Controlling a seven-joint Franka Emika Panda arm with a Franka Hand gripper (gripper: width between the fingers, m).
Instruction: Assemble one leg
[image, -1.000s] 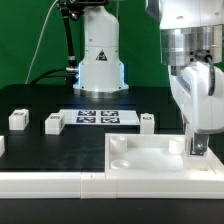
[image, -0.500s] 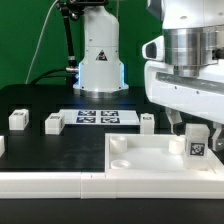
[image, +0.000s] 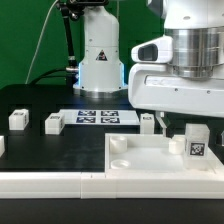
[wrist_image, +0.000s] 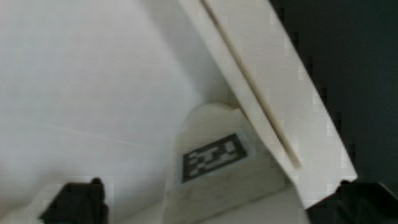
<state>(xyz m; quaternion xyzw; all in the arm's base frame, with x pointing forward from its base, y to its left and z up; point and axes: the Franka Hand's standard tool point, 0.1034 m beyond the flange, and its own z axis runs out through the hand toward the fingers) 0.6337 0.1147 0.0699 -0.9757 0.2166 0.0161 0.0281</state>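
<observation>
One leg (image: 196, 141) is shown standing upright on the near right corner of the large white panel (image: 140, 160), its tag facing the camera, presumably seated at a corner socket so that it can be fixed there. The gripper (image: 170, 122) is held above the panel, at the leg; in the wrist view the jaws are seen spread, with the upright leg between them. Four further legs (image: 18, 119) (image: 53, 123) (image: 147, 121) are laid apart on the black tabletop (image: 40, 100), flanking the marker board (image: 97, 117), within reach for later steps.
</observation>
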